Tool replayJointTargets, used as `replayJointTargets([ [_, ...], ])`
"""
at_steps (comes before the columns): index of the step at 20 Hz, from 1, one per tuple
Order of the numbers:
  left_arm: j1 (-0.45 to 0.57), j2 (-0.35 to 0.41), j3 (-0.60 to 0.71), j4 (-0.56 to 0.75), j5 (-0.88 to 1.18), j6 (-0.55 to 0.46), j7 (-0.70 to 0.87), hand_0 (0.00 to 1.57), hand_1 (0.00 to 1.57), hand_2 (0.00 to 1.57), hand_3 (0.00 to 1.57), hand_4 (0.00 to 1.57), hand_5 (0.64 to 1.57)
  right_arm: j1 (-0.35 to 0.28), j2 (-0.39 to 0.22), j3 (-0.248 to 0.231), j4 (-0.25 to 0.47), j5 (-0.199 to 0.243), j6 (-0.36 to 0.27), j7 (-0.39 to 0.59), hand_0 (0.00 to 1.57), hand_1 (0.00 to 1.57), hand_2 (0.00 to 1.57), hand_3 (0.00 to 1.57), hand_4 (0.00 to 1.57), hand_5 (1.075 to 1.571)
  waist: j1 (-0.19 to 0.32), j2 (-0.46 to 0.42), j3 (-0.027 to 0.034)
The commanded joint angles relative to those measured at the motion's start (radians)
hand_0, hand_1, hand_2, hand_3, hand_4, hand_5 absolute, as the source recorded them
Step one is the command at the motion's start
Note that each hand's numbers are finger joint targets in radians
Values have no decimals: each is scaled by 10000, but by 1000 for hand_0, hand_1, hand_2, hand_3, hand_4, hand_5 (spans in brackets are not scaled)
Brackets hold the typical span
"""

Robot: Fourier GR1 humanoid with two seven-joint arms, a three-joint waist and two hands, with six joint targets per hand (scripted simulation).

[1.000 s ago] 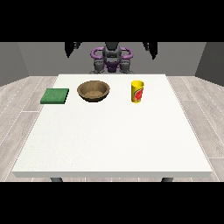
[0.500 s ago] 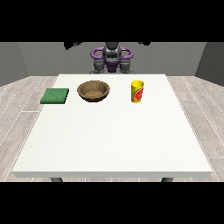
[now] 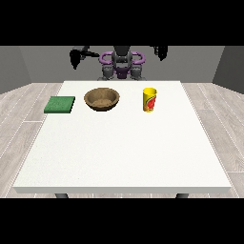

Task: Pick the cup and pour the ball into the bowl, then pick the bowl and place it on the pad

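A yellow cup [image 3: 149, 99] with a red mark stands upright on the white table [image 3: 124, 147], at the far right of centre. To its left rests a brown bowl [image 3: 102, 99]. A green pad [image 3: 60, 104] lies flat near the table's far left edge. The ball does not show. Both hands are raised beside the robot behind the table, far from all three things. The hand at the view's left [image 3: 76, 57] hangs dark above the table's far left corner. The hand at the view's right [image 3: 161, 51] sits high near the picture's upper band. Neither holds anything.
The robot's torso [image 3: 122, 66] stands behind the table's far edge. Wooden floor surrounds the table on both sides.
Both hands have come slightly lower. Cup, bowl and pad have not moved.
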Motion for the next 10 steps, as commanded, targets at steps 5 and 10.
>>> replayJointTargets([
  [5,-1636,850,1399,2433,-282,-285,-2379,0,0,0,0,0,1254,-1554,-521,-539,712,-114,408,-1062,0,0,0,0,0,1559,-376,2350,-7],
  [10,-2024,759,1467,3994,-488,-231,-2804,0,0,0,0,0,1257,-1623,-682,-876,2002,-213,794,-1868,0,0,0,0,0,1560,-439,1978,-2],
])
